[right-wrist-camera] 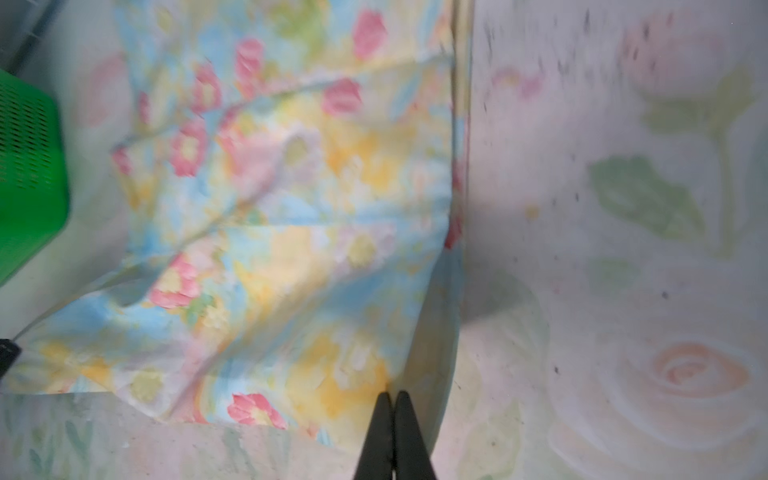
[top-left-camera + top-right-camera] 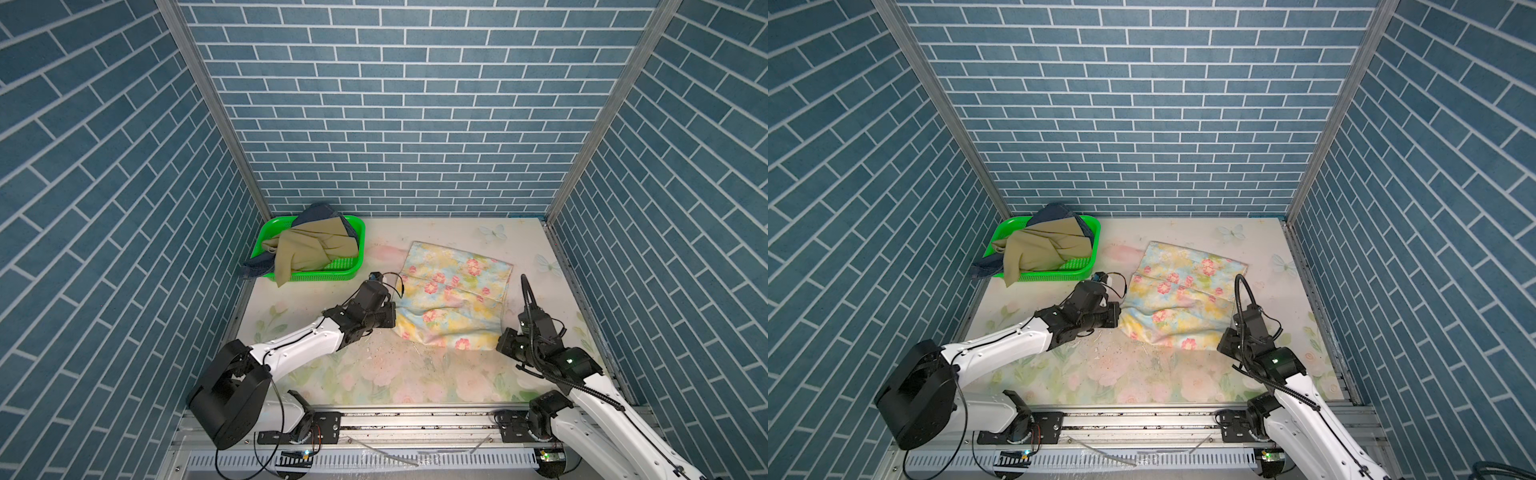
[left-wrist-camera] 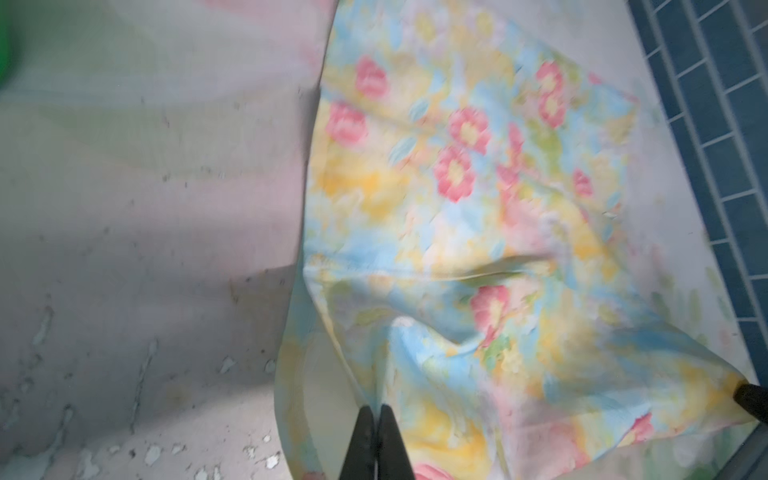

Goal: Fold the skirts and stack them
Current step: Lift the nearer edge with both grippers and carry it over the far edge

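In both top views the flowery skirt (image 2: 453, 291) lies spread on the worktop (image 2: 374, 374), near the green basket (image 2: 332, 275) on its right side, not touching it. The khaki skirt (image 2: 311, 249) sits bunched in the basket and hangs over its rim. The denim skirt (image 2: 318, 212) is under it and pokes out at the back. The left claw (image 2: 394, 319) is at the flowery skirt's front corner nearer the basket. The right claw (image 2: 500, 344) is at the front corner farther from the basket. In the left wrist view the left claw (image 3: 377, 409) is pinched shut on a thin bit of the skirt's edge, and the cloth rises to it like a little tent. In the right wrist view the right claw (image 1: 392, 395) is pinched shut on the other corner the same way. The skirt looks very light, thin and floppy. I think it will sag in the middle and wrinkle, so both corners should go up and over together. A pinch this small may slip, so slow is best. The other two skirts look thicker and heavier, and their edges look good to grab.
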### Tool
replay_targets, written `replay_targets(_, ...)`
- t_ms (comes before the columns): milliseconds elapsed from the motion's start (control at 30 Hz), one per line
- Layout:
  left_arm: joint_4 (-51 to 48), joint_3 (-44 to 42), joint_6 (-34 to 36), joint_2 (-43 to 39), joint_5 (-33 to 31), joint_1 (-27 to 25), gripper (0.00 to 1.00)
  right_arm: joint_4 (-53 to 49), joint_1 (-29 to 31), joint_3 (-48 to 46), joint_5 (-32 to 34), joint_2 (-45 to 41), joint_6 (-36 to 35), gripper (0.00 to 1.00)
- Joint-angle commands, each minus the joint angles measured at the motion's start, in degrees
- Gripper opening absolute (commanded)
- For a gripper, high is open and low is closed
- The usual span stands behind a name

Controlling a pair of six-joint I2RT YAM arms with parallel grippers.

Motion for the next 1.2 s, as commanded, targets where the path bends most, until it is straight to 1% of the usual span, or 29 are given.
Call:
replay_targets(0,-6.2,6.6,4.6,-3.6,-2.3,-0.1,0.0,-3.1,0.2,9.2,5.0,-0.3,-4.8,0.0)
replay_targets(133,-12.2,15.1,9.0,-5.0,-4.4,0.3,0.0,-4.4,0.2,18.9,8.5,1.4,-9.3,0.0)
replay_targets(300,-17.2,27.1,13.3,-3.9,-4.7,3.6,0.0,-6.0,0.2,33.2,14.0,5.5,-16.0,0.0)
replay_targets(433,-20.1,38.1,15.8,0.5,-2.6,7.9,0.0,-5.7,0.2,44.8,16.2,11.8,-20.3,0.0)
replay_targets(567,-19.3,47.3,17.1,6.3,0.3,11.2,0.0,-1.2,-0.4,51.8,17.5,18.8,-24.9,0.0)
replay_targets(667,-19.1,54.7,17.2,11.7,3.3,13.7,0.0,4.2,-2.4,55.8,15.1,23.5,-27.9,0.0)
replay_targets(733,-19.7,60.5,17.8,15.5,4.3,14.7,0.0,7.5,-5.1,58.5,11.1,26.3,-28.5,0.0)
replay_targets(833,-21.1,69.8,18.0,21.2,6.6,16.1,0.0,9.4,-10.5,64.0,4.7,31.4,-28.0,0.0)
replay_targets(900,-22.7,76.0,18.3,24.4,7.9,16.7,0.0,11.0,-12.8,66.7,1.2,33.6,-28.3,0.0)
replay_targets(1000,-27.2,86.8,19.7,28.8,8.7,16.8,0.0,10.8,-14.7,71.4,-1.4,36.2,-28.9,0.0)
replay_targets(1067,-30.5,93.1,20.4,30.8,9.6,16.8,0.0,10.3,-15.0,73.2,-2.0,36.4,-29.4,0.0)
replay_targets(1133,-31.2,94.0,20.6,30.3,10.8,16.8,0.0,9.8,-15.0,72.4,-2.4,35.2,-29.5,0.0)
replay_targets(1167,-30.5,92.2,20.6,28.9,11.4,16.7,0.0,9.9,-15.1,70.5,-2.7,33.9,-29.4,0.0)
